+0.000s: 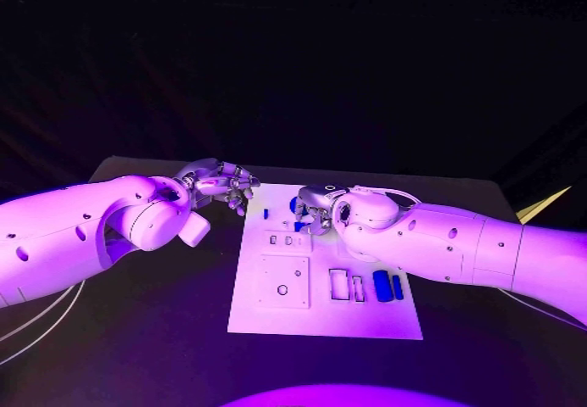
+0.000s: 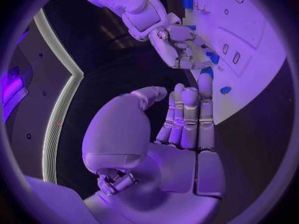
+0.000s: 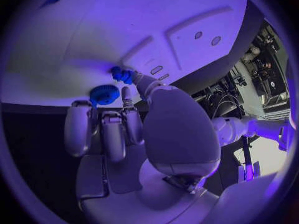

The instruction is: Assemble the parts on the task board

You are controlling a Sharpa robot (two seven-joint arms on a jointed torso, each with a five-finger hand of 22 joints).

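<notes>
Small blue part [image 3: 122, 75] being pinched by right robot hand [image 1: 313, 210] over far end of task board [image 1: 321, 318]; seating judged next, needing alignment. Left robot hand [image 1: 224, 184] being held spread, empty, beside board.

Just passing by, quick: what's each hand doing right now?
Left hand: open, holding nothing.
Right hand: fingertip on a small blue part; grip cannot be told.

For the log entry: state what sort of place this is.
Probably a robotics lab or demo bench: a white task board with blue parts on a black table, equipment racks behind.
</notes>
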